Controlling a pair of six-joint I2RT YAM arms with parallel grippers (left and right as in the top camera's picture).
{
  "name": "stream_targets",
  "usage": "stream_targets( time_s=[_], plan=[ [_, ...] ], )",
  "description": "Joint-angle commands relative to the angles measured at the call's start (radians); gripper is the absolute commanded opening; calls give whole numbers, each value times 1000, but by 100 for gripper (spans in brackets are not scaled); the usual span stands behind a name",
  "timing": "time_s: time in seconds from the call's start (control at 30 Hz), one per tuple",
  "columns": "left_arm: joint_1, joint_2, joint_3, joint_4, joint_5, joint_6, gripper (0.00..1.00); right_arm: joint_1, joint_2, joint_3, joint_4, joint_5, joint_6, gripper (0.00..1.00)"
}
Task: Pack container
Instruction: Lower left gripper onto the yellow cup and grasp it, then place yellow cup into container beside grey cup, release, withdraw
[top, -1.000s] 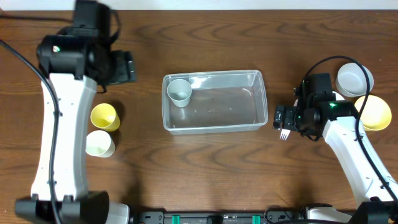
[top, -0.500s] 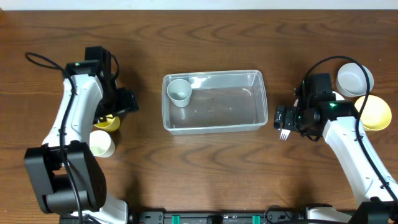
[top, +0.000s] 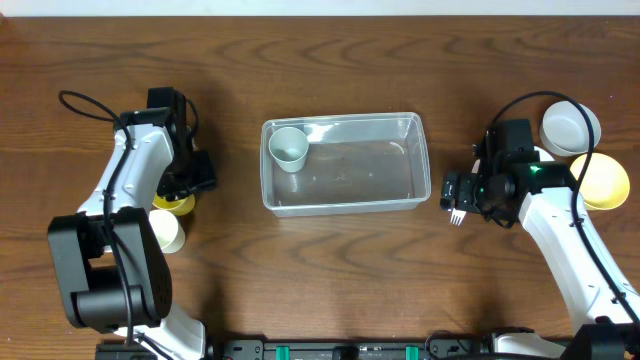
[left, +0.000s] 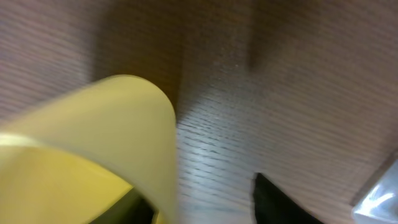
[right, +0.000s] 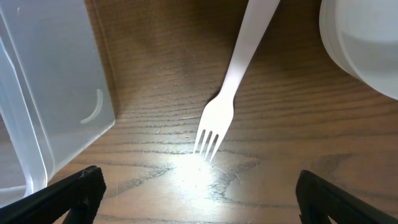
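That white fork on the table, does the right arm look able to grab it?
Probably yes: the fork lies flat on bare wood right under the open right gripper, clear of the container and the white bowl.

Overhead view: table (top: 330, 260) is recorded from straight above, with the whole workspace framed. Left wrist view: set very close to the yellow cup (left: 93, 143), which fills the lower left; the picture is blurred. Right wrist view: aimed steeply down at close range, white fork (right: 224, 106) centred, container (right: 50, 93) corner at the left edge. Fork and container are shared with the overhead view.
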Motion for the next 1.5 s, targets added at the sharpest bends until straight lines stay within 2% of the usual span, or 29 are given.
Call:
stream_targets(
  time_s=[0.0, 0.27, 0.5, 0.63, 0.77, 0.93, 1.2, 1.47],
  plan=[
    [2, 3, 13, 1, -32, 24, 35, -8, 5, 17, -2, 7, 5, 99],
    [2, 3, 17, 27, -40, 24, 6, -8, 5, 17, -2, 7, 5, 99],
    [-3, 3, 59, 33, -40, 51, 6, -8, 5, 17, -2, 7, 5, 99],
    [-40, -14, 156, -25, -40, 66, 6, -8, 5, 17, -2, 7, 5, 99],
    [-124, -54, 311, -146, -40, 73, 6, -8, 5, 17, -1, 7, 5, 99],
    [-318, -97, 458, -272, -40, 92, 6, -8, 5, 17, 2, 7, 5, 99],
    [-572, -89, 432, -323, -40, 71, 6, -8, 5, 17, -1, 8, 5, 99],
    [-643, -75, 396, -322, -39, 41, 6, -8, 5, 17, -2, 7, 5, 99]
  ],
)
